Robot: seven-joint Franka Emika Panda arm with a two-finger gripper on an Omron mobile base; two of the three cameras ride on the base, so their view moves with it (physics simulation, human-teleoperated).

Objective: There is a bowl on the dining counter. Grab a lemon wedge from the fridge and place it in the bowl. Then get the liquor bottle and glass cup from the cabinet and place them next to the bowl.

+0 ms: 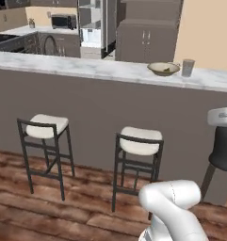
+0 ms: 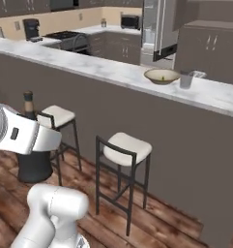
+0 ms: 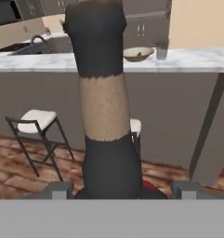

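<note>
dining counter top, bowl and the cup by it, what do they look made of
Dining counter: looks like polished marble or stone, white with grey veining. Bowl: probably glazed ceramic, pale beige with a smooth rim. Glass cup: seems glass, greyish and slightly see-through, though too small to be sure.

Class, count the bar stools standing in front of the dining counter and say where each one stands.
2: left stool and right stool, side by side before the dining counter; others may be hidden.
</note>
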